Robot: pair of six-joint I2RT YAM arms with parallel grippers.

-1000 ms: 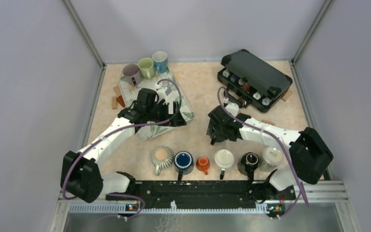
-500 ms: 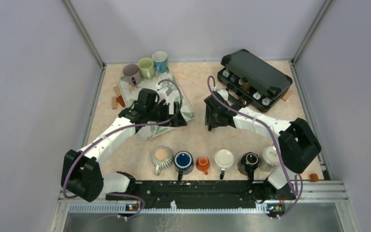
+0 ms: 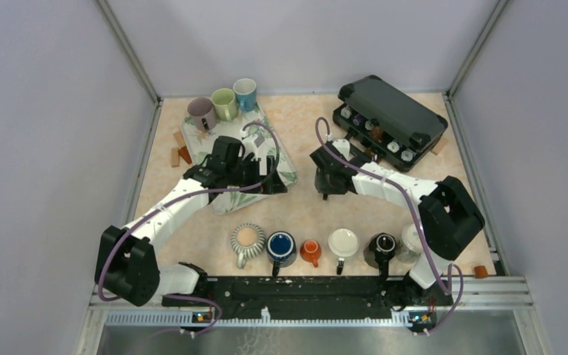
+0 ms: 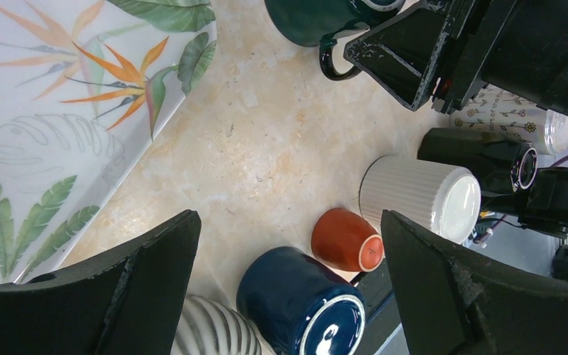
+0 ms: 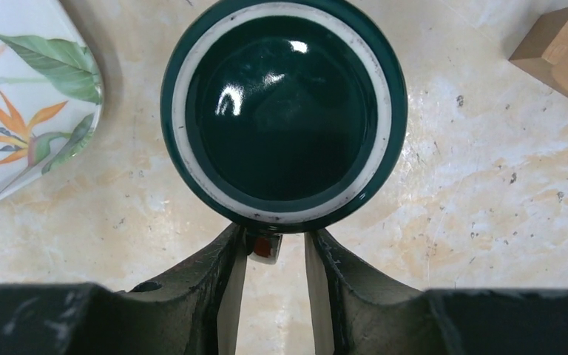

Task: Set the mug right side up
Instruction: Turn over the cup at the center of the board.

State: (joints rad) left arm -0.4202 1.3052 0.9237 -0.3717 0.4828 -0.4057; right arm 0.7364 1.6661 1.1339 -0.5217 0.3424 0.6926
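Mug (image 5: 281,111) | right end effector (image 5: 275,244) narrow astride handle (image 5: 262,249), grip unclear | tray (image 5: 22,89) beside, wooden block (image 5: 562,44) near

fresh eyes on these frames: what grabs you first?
The dark green mug fills the right wrist view as a glossy disc ringed in white, with the right gripper straddling its handle. From above, a row of mugs lines the near side of the scene. The left gripper hangs wide open at the edge of the leaf-print tray.
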